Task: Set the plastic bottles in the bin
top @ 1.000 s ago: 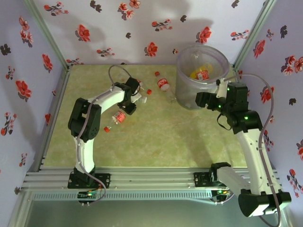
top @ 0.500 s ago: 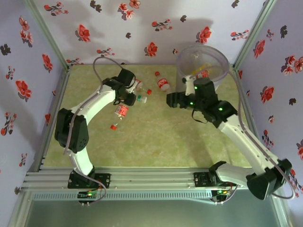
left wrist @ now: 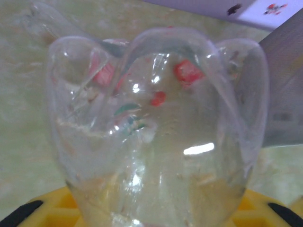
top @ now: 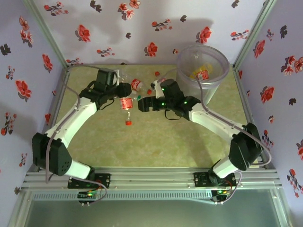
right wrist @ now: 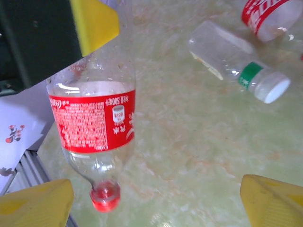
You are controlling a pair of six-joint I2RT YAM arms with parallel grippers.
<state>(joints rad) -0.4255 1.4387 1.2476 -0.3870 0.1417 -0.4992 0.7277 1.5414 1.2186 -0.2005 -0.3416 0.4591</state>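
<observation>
Currently, the left fingers (left wrist: 47,210) are closed on the base end of a clear bottle (right wrist: 92,118). Their yellow pads sit on either side of its lobed base. The bottle hangs cap-down at upper centre of the overhead frame. Whether its red cap (right wrist: 105,197) touches the tabletop (top: 156,146) cannot be told. The right fingers (right wrist: 33,203) are spread wide at the lower corners of the right wrist frame and hold nothing. They sit just beside the hanging bottle.

Handling, as judged: the bottle looks empty, so it should be light. Its thin walls are likely to dent under a hard squeeze, and the smooth plastic may slip. The lobed base and the neck appear to be the stiffest places to hold. The labelled mid-body offers a wider but softer grip.

Markings: a red label (right wrist: 94,120) wraps the bottle and carries dense white print. The figure "500" can be made out. Part of the brand name, "Coca", is legible.

Surroundings: a white-capped bottle (right wrist: 232,59) with a green neck band lies on the tabletop at upper right of the right wrist frame. Another red-labelled bottle (right wrist: 267,14) lies beyond it. The bin (top: 226,71) stands at upper right of the overhead frame, well apart from the held bottle. It already contains a yellow bottle (top: 195,74) and a red-labelled one (top: 203,74).
</observation>
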